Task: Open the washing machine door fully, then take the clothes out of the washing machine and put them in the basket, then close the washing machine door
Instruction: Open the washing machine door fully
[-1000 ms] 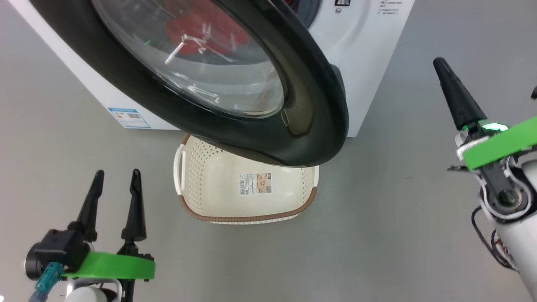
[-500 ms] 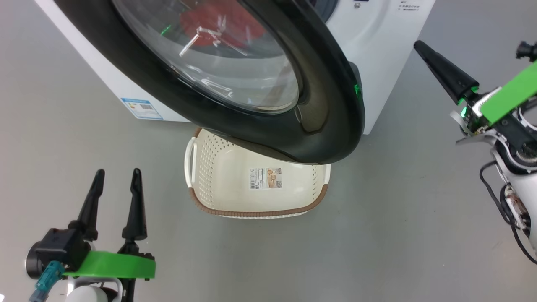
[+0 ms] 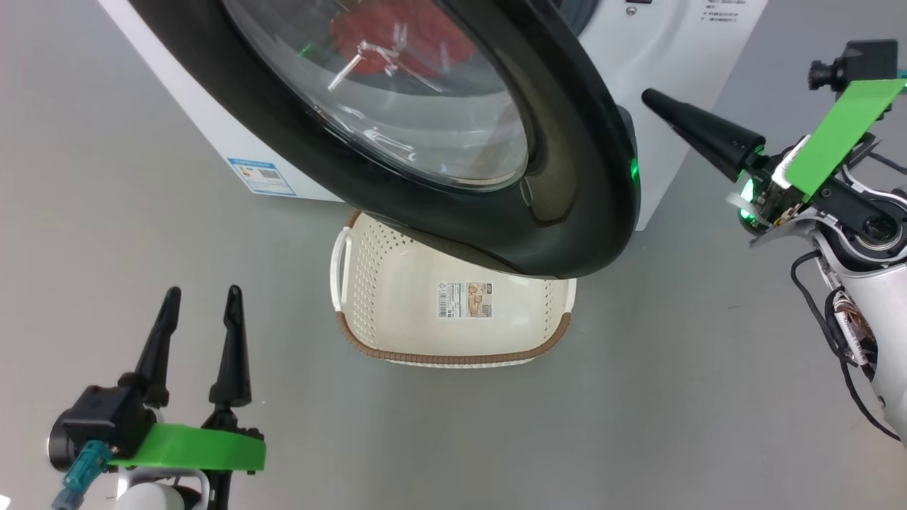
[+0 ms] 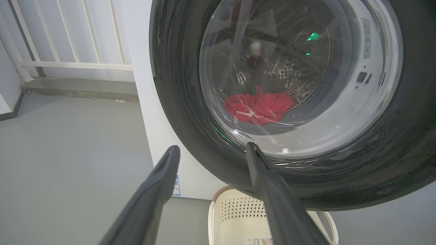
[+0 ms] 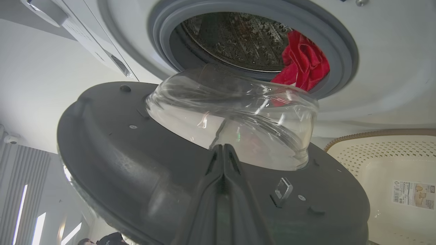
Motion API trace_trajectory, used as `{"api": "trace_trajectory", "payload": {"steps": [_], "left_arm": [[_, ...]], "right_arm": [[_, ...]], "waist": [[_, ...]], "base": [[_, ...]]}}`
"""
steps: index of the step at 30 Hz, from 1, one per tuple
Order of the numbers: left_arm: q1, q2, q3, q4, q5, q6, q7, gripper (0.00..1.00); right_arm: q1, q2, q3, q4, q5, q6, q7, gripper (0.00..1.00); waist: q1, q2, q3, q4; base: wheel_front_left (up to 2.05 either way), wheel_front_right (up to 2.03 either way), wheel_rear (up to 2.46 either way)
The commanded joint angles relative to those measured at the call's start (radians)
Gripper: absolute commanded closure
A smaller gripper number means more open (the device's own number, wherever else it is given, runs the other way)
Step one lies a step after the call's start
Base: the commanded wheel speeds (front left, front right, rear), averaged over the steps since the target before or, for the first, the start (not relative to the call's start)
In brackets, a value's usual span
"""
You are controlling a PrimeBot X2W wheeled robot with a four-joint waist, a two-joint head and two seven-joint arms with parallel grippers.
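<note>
The washing machine door (image 3: 567,177) stands partly open, its black rim and glass bowl hanging over the basket (image 3: 397,319) on the floor below. The red clothes (image 5: 303,64) lie in the drum of the white washing machine (image 3: 680,42) and also show through the glass (image 4: 260,109). My right gripper (image 3: 648,97) is shut, empty, with its tip close beside the door's right edge. In the right wrist view the gripper (image 5: 223,149) points at the door's grey inner face (image 5: 119,146). My left gripper (image 3: 203,294) is open and empty at the lower left, well short of the door.
Grey floor surrounds the machine and basket. A blue label (image 3: 262,176) sits low on the machine's front. In the left wrist view a white railing (image 4: 68,41) and a low ledge stand beyond the machine's left side.
The head camera has shifted, sliding the scene right. My right gripper has swung left, its tip now near the door's right edge. The left gripper has kept still.
</note>
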Motion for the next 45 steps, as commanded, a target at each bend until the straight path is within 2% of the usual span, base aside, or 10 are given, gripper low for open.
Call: {"api": "trace_trajectory", "payload": {"steps": [1,21,31,45], "left_arm": [[-0.006,0.02,0.032,-0.019,-0.004,0.0,-0.008,0.0],[0.012,0.02,0.027,-0.004,-0.001,0.002,-0.008,0.0],[0.033,0.02,0.039,0.001,0.007,0.002,-0.008,0.0],[0.079,0.02,0.056,0.005,0.015,0.004,-0.008,0.0]], "right_arm": [[-0.022,0.007,0.012,-0.01,0.005,0.002,0.02,1.0],[-0.016,0.079,0.009,0.059,0.034,0.002,0.152,1.0],[0.055,0.104,0.025,0.012,0.013,0.002,0.199,1.0],[0.218,0.141,-0.006,-0.097,0.02,0.002,0.229,1.0]], "waist": [[0.0,0.0,-0.002,0.006],[0.0,0.0,-0.04,0.033],[0.0,0.0,-0.081,0.048],[0.0,0.0,-0.153,0.113]], "base": [[0.0,0.0,0.0],[0.0,0.0,0.0],[0.0,0.0,0.0],[0.0,0.0,0.0]]}}
